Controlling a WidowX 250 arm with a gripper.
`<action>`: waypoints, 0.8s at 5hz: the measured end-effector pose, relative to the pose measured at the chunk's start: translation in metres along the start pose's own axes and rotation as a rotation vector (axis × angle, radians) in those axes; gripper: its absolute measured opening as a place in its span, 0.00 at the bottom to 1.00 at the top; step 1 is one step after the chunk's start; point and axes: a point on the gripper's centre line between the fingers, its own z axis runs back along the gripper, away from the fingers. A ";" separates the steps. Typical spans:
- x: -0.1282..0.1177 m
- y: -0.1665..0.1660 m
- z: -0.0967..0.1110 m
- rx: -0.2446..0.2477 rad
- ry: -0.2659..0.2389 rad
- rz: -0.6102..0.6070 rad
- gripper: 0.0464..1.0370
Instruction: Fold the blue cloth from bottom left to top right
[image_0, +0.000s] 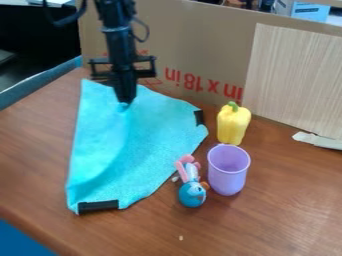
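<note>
Yes, the gripper (125, 101) has its fingers close together, pinching the blue cloth (143, 145) that spreads beneath it.

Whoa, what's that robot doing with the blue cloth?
The robot's black gripper is down at the upper part of the blue cloth; I can't tell if it has hold of it. The job is folding the cloth, which lies spread and rumpled, not neatly folded. Beside it are a purple cup, a yellow toy bell pepper and a small blue-headed toy.
</note>
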 end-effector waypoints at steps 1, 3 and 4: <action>0.006 -0.024 0.002 -0.013 -0.003 -0.007 0.02; 0.011 -0.058 -0.010 -0.016 0.012 -0.004 0.02; 0.016 -0.066 -0.019 -0.001 0.004 0.010 0.02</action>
